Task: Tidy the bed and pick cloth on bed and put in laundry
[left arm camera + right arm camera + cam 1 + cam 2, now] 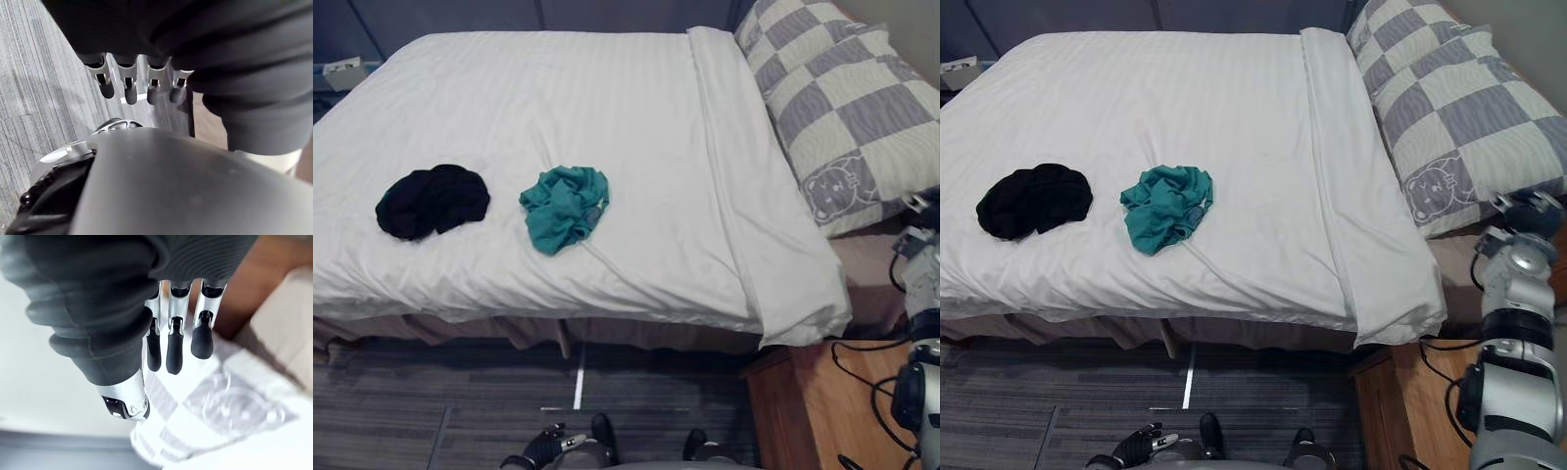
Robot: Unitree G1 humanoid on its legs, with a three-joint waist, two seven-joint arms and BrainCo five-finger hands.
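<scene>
White bed carries a teal cloth and a black cloth, both well ahead of the slack, empty left hand. The right hand, fingers straight and empty, moves by the pillow, probably to straighten it.

The right robot hand is moving fast with its fingers straight and loose, holding nothing, thumb off to the side. Past them is a blurry grey-and-white checked pillow, with some brown wood beyond it.
</scene>
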